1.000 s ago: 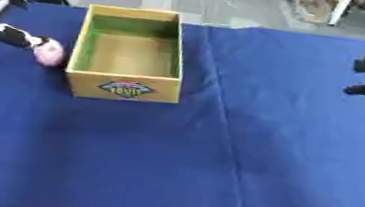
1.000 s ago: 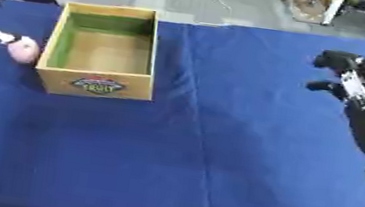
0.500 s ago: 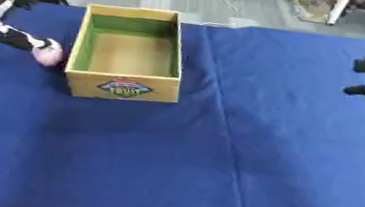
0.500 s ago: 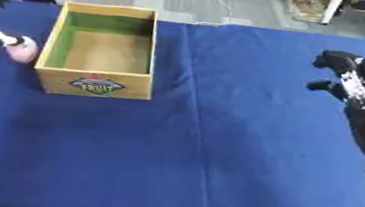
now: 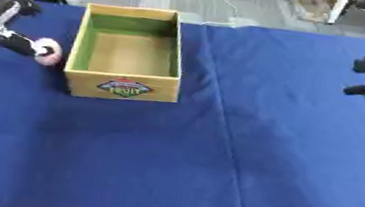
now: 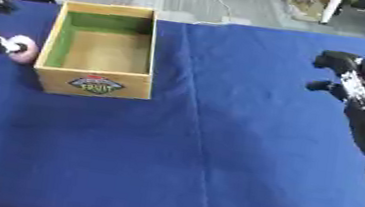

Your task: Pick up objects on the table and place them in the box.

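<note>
Blue tablecloth (image 5: 214,155): my left hand (image 5: 1,31) open at pink ball (image 5: 49,52) beside box (image 5: 128,50); next, lift over wall. Right hand (image 6: 348,77) idle, curled empty.

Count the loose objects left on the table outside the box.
1: a pink object lies on the blue cloth against the box's left side, at the left hand. The box looks empty; that hand may hide something more.
</note>
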You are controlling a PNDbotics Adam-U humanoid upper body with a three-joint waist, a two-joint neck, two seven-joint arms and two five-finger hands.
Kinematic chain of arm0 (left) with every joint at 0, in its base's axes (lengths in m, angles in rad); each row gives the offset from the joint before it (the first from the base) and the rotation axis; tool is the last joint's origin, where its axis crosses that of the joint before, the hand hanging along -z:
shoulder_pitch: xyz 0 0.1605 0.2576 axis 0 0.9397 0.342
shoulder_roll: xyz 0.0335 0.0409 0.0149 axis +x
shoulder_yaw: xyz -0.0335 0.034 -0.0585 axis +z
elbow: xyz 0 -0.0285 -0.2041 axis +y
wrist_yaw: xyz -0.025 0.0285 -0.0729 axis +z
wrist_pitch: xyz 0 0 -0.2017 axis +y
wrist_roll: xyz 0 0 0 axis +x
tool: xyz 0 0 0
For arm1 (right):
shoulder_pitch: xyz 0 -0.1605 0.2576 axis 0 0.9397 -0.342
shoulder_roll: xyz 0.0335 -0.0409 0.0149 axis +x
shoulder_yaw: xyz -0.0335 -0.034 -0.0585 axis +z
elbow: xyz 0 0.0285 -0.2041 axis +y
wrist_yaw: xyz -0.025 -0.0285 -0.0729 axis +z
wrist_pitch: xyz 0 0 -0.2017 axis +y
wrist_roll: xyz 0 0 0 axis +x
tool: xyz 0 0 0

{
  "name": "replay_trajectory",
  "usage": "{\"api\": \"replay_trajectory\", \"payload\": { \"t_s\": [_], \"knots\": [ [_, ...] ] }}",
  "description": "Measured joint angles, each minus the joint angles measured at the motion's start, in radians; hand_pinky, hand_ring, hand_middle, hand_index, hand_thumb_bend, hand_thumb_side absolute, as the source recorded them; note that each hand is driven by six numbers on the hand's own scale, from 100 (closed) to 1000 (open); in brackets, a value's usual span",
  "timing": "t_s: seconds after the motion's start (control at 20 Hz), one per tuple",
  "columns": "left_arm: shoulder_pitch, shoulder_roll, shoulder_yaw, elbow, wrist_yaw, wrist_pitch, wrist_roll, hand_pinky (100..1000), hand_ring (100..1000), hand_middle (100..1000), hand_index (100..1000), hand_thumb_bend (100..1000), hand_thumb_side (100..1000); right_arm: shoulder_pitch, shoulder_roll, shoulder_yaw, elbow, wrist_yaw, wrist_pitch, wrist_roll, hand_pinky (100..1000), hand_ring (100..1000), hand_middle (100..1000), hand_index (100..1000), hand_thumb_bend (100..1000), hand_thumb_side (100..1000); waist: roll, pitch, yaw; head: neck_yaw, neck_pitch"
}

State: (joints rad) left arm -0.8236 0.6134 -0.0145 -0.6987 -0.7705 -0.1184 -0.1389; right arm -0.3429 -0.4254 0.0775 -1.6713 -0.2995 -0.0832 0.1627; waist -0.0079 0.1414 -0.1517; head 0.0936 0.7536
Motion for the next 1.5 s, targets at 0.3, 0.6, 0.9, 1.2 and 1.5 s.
{"api": "replay_trajectory", "payload": {
  "t_s": [0.3,0.6,0.9,1.2,1.5],
  "knots": [
    [0.006,-0.012,0.000,0.007,-0.030,0.004,-0.033,731,781,645,806,594,177,0.000,0.002,0.004,0.000,0.001,0.000,0.001,644,924,662,773,100,604,-0.001,0.001,-0.004,0.002,0.001],
    [0.014,-0.016,0.000,0.012,-0.066,0.018,-0.030,712,768,650,804,567,178,0.000,0.008,0.004,0.000,0.003,0.000,0.001,645,925,661,773,100,606,-0.003,0.002,-0.006,0.002,0.001],
    [0.020,-0.026,-0.002,0.016,-0.083,0.029,-0.003,634,687,575,755,456,178,0.000,0.009,0.004,0.000,0.005,0.000,0.004,644,925,660,773,100,605,-0.005,0.005,-0.008,0.002,0.001],
    [0.022,-0.026,-0.006,0.019,-0.107,0.034,0.008,525,554,460,634,234,162,-0.001,0.009,0.004,0.000,0.006,0.001,0.005,644,926,660,773,100,607,-0.006,0.005,-0.009,0.002,0.001],
    [0.023,-0.025,-0.006,0.012,-0.137,0.044,0.083,385,427,303,469,232,144,-0.001,0.009,0.004,0.000,0.007,0.001,0.005,644,927,659,773,100,608,-0.006,0.005,-0.010,0.003,0.001]
  ]
}}
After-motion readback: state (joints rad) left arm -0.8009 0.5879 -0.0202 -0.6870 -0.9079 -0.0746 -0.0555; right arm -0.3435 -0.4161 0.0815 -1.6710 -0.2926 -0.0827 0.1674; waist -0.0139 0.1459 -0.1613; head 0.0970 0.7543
